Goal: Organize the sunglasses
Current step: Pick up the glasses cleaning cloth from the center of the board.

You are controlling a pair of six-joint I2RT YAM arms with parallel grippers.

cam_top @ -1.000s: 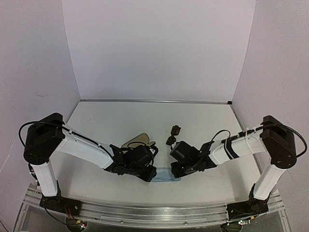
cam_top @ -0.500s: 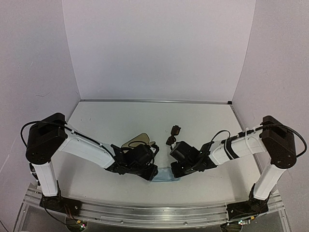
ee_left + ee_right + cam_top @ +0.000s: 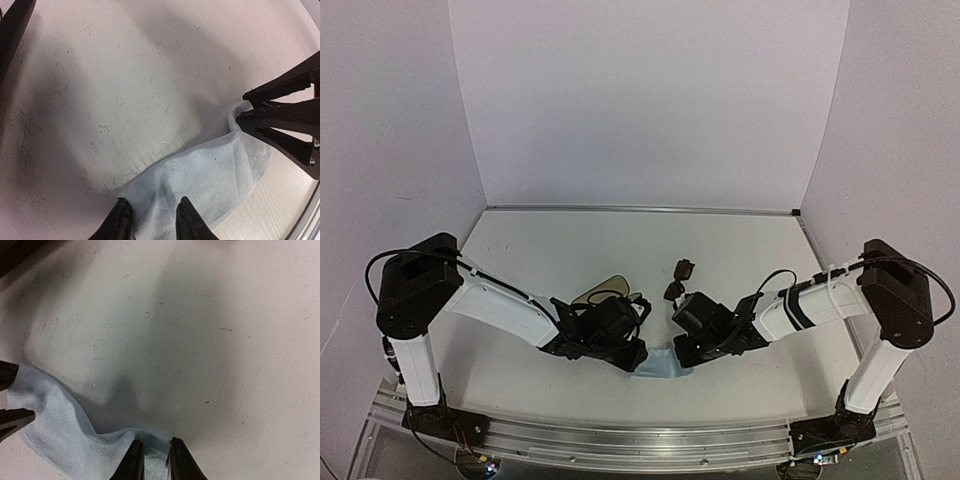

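The sunglasses (image 3: 677, 280), small, dark and folded, lie on the table just beyond my right wrist, apart from both grippers. Both grippers are down at a light blue cloth (image 3: 665, 366) near the front edge. My left gripper (image 3: 152, 205) straddles the cloth's (image 3: 210, 180) left corner, its jaws still apart with a raised fold between them. My right gripper (image 3: 155, 442) has its jaws nearly together, pinching the far edge of the cloth (image 3: 55, 425), which is lifted and casts a shadow. Neither wrist view shows the sunglasses.
A black oval glasses case (image 3: 605, 291) lies open behind my left wrist, its tan lining showing. The metal rail of the table's front edge (image 3: 640, 435) runs just below the cloth. White walls enclose the table on three sides.
Both pairs of jaws have narrowed around the cloth, the right one more. The cloth has bunched up between the grippers. The arms have barely moved.
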